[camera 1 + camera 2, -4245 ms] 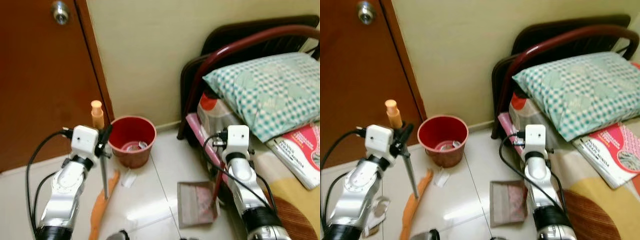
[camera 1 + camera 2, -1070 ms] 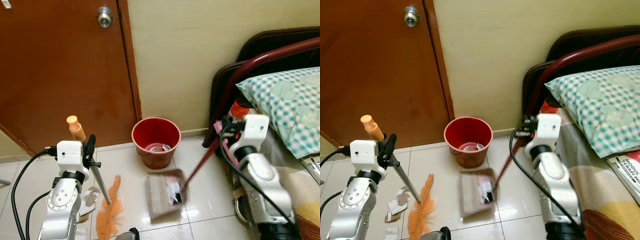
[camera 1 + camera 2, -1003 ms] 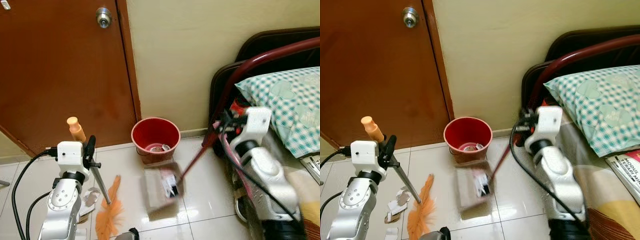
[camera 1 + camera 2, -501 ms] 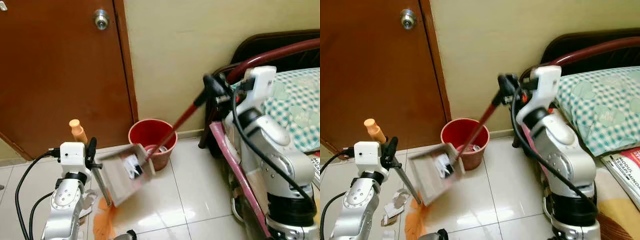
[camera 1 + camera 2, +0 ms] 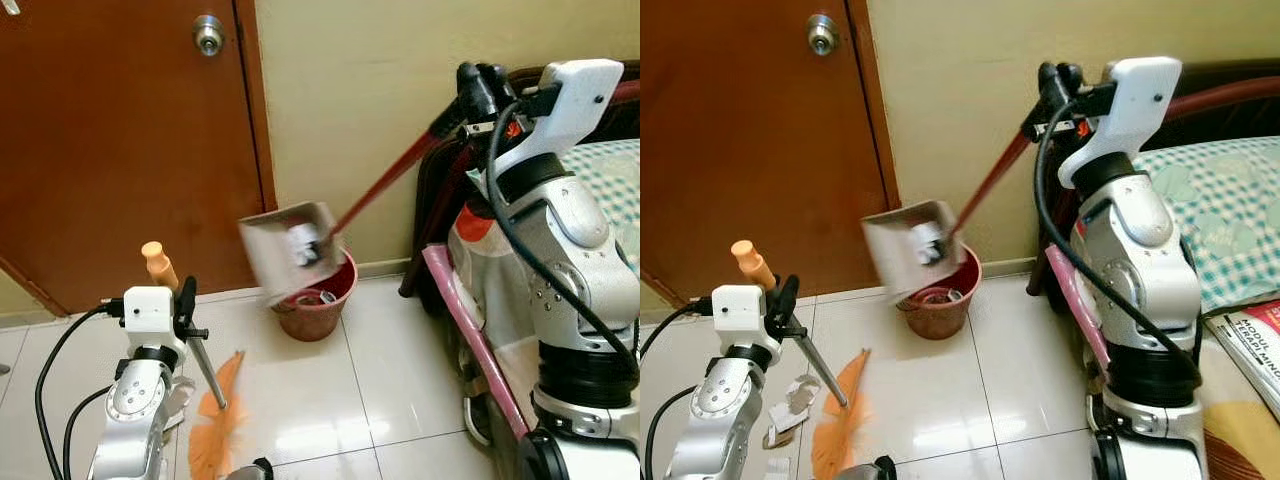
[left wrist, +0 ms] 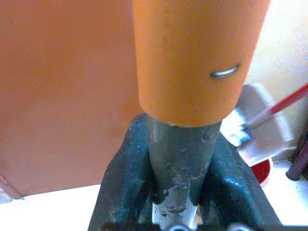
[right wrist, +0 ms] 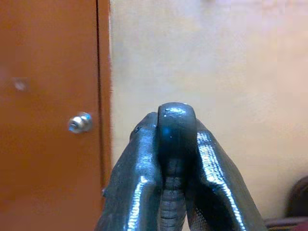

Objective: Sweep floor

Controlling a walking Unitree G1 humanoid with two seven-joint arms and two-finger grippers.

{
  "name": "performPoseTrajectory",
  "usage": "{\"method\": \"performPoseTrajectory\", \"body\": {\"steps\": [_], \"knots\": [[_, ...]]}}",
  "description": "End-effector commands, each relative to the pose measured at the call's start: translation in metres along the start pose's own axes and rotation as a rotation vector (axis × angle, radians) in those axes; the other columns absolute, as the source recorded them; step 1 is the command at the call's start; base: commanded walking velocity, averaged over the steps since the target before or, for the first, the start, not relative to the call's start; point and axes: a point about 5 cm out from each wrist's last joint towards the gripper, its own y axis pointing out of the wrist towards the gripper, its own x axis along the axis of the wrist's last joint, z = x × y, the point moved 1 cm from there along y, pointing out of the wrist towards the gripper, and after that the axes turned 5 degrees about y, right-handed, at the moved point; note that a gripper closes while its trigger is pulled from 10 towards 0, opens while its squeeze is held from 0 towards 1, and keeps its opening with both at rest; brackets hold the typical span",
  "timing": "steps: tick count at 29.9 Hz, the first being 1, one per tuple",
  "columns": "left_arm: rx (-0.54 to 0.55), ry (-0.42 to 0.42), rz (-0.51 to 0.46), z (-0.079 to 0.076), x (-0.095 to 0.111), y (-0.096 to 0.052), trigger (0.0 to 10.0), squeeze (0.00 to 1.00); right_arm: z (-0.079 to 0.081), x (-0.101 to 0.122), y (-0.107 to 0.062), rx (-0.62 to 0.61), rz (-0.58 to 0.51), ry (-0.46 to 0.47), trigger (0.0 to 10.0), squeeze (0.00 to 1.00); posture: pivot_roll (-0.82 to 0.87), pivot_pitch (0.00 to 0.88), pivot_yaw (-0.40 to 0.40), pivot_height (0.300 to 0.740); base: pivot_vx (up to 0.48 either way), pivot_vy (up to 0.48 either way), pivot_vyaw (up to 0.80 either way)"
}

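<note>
- My right hand [image 5: 478,85], upper right, grips the dustpan [image 5: 290,245] handle, pan tilted over the red bucket [image 5: 320,300].
- My left hand [image 5: 186,312], lower left, clamps the broom [image 5: 215,425] handle.

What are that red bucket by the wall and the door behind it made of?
The red bucket looks like moulded plastic: even colour, thin smooth rim, dull sheen. The door seems to be wood or wood veneer with a glossy reddish-brown varnish that shows soft reflections; its round knob looks like polished metal.
</note>
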Motion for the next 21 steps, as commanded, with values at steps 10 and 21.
{"method": "performPoseTrajectory", "body": {"steps": [10, 21], "knots": [[-0.021, -0.001, 0.040, -0.005, -0.007, -0.002, 10.0, 0.00, 0.072, -0.003, -0.006, 0.273, -0.160, -0.313, 10.0, 0.00, 0.02, 0.115, 0.012, 0.740, 0.000, 0.000, 0.00], [-0.015, 0.004, 0.036, -0.006, -0.007, -0.002, 10.0, 0.00, 0.110, -0.016, -0.005, 0.370, -0.215, -0.282, 10.0, 0.00, 0.03, 0.113, -0.003, 0.740, 0.000, 0.000, 0.00]]}}
